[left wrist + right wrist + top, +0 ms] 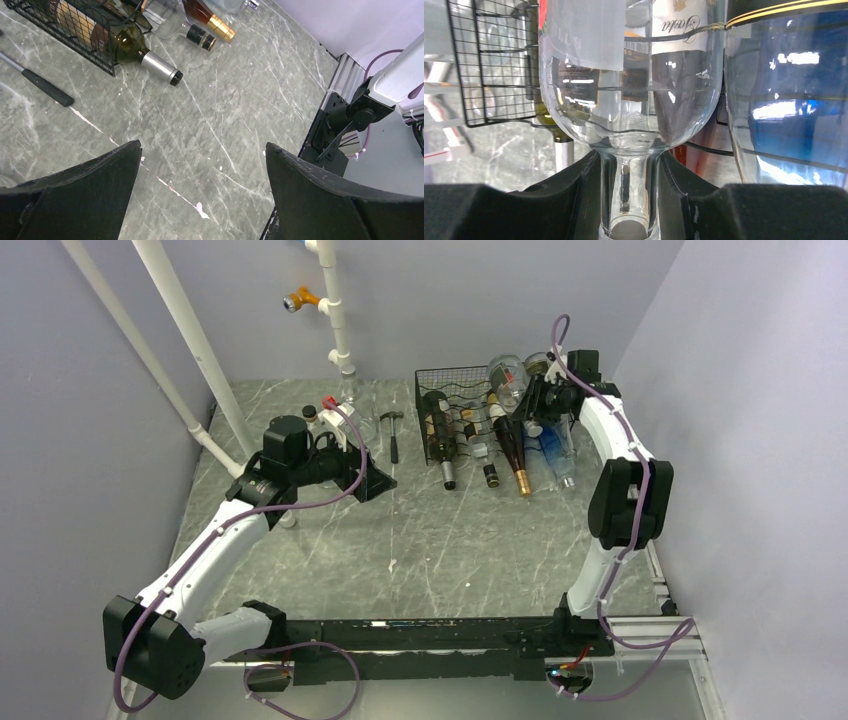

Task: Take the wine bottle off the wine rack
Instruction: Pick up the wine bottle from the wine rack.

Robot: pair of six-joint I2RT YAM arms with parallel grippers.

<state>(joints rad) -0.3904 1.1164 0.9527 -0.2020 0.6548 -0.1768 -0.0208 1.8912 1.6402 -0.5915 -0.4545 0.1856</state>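
A clear glass wine bottle fills the right wrist view, its narrow neck clamped between my right gripper's black fingers. From above, this bottle sits tilted at the top right of the black wire wine rack, with my right gripper shut on its neck. Far to the left, my left gripper hangs open above bare table, holding nothing.
A dark green bottle, a brown bottle with gold foil and a blue bottle lie in the rack, necks toward me. A hammer lies left of the rack. White pipes and small bottles stand at the back left.
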